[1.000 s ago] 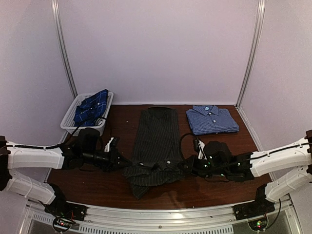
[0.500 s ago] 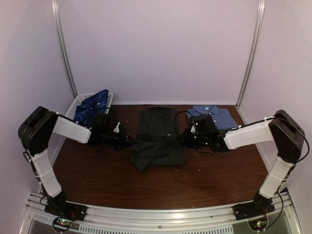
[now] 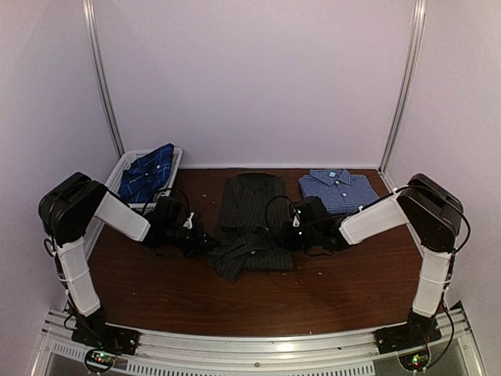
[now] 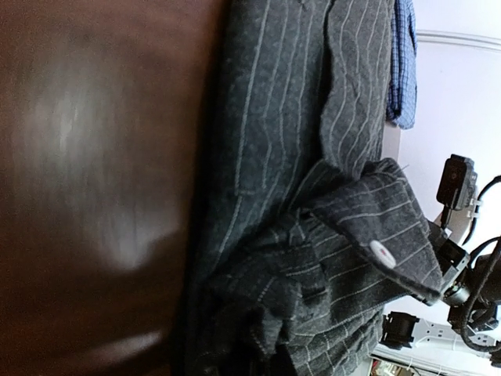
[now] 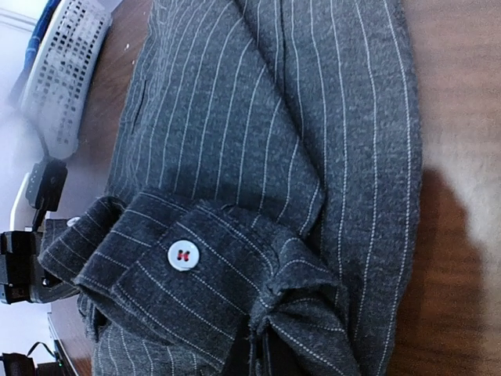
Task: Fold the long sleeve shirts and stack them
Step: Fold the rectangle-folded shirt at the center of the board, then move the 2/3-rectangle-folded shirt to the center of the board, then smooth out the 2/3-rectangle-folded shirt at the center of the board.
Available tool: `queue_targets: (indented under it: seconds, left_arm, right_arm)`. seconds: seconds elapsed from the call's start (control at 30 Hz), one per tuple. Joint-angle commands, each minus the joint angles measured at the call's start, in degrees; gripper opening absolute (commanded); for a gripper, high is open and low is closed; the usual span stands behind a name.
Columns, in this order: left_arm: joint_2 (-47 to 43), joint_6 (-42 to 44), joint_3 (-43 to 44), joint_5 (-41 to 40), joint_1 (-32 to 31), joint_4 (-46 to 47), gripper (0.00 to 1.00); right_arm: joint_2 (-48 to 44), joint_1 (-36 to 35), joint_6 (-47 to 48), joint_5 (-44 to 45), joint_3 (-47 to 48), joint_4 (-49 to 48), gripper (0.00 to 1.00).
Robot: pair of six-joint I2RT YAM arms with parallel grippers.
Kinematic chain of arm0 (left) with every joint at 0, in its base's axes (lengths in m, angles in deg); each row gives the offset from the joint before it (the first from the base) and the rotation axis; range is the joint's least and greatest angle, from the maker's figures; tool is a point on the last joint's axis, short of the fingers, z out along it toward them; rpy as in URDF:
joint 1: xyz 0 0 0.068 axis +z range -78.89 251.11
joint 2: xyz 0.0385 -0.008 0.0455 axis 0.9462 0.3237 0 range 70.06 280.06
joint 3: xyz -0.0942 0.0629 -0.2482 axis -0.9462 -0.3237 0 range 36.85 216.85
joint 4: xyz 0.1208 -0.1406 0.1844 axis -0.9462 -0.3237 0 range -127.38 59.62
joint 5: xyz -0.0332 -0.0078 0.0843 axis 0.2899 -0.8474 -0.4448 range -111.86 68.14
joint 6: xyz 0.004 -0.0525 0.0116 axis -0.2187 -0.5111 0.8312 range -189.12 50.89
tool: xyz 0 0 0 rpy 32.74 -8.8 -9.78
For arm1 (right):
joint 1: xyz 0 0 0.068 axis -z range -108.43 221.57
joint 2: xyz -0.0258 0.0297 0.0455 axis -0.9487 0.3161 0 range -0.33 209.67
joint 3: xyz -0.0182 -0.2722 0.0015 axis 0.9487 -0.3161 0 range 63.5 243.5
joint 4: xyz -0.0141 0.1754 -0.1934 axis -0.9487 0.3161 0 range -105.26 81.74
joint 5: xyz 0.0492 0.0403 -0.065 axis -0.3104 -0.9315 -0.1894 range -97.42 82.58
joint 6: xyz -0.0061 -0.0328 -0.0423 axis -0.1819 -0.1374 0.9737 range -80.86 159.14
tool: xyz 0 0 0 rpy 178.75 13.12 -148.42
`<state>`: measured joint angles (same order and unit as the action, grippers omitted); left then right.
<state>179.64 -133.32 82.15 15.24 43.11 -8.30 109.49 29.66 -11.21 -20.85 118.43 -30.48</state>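
The charcoal pinstripe shirt [image 3: 252, 211] lies in the middle of the table, its near end doubled back over its body. My left gripper [image 3: 205, 243] holds the near left corner and my right gripper [image 3: 288, 235] the near right corner. Both wrist views are filled with the pinstripe cloth [image 4: 313, 157] [image 5: 313, 117], which bunches where the jaws pinch it and hides the fingers. A cuff with a white button [image 5: 182, 254] lies on top of the fold. The blue-and-white check shirt [image 3: 340, 190] lies folded at the back right. The navy plaid shirt [image 3: 147, 171] lies in the basket.
The white mesh basket [image 3: 117, 182] stands at the back left by the wall, and also shows in the right wrist view [image 5: 66, 70]. White walls close the back and both sides. Bare brown table [image 3: 258, 301] lies between the shirt and the arm bases.
Both grippers have carried the shirt's near end away from the front edge towards the back, folding it over the body. Both arms now reach further out with raised elbows.
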Motion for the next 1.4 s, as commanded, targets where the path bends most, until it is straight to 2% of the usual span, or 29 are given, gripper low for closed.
queue_targets:
  seconds: [0.0,0.17,0.27,0.47,0.67,0.77,0.87,1.0,1.07,1.27,1.37]
  left_arm:
    - [-5.5,0.8,-7.1,-0.8,-2.3,1.8,0.0]
    - [-13.3,-0.4,-14.9,-1.9,-5.1,2.5,0.0]
    - [-16.9,0.0,-16.3,-2.6,-5.8,1.0,0.0]
    - [-18.5,3.8,-12.4,-3.5,-5.8,-4.7,0.0]
    - [-15.4,6.4,-8.4,-2.6,-5.7,-6.4,0.0]
    - [-14.1,6.9,-7.2,-2.4,-5.7,-6.5,0.01]
    - [-13.6,7.1,-6.5,-2.4,-5.3,-6.5,0.15]
    - [-15.0,8.0,-5.5,-3.1,-4.6,-7.7,0.45]
    - [-16.1,9.5,-4.7,-3.8,-4.2,-9.4,0.56]
    - [-17.3,14.8,-2.1,-4.4,-3.3,-14.2,0.79]
    - [-16.1,17.5,-0.6,-2.2,-3.3,-15.5,0.82]
  right_arm:
    - [-3.4,-4.5,-1.8,0.2,-6.1,-1.4,0.0]
    - [-8.5,-8.2,-4.4,1.5,-12.6,-3.0,0.0]
    - [-10.7,-8.6,-4.7,2.0,-13.7,-2.2,0.0]
    - [-13.9,-8.6,-3.9,3.6,-12.1,0.6,0.0]
    - [-13.8,-8.4,-3.2,5.0,-10.1,1.9,0.0]
    - [-13.6,-8.1,-3.0,5.4,-9.5,2.1,0.09]
    - [-14.1,-7.7,-2.3,6.0,-9.0,2.9,0.2]
    - [-15.8,-7.5,-1.2,6.9,-8.3,4.8,0.47]
    - [-16.8,-7.4,-0.6,7.7,-8.2,6.2,0.58]
    - [-20.1,-7.4,1.2,10.6,-8.4,10.5,0.76]
    - [-21.4,-7.7,2.2,11.6,-8.4,12.2,0.8]
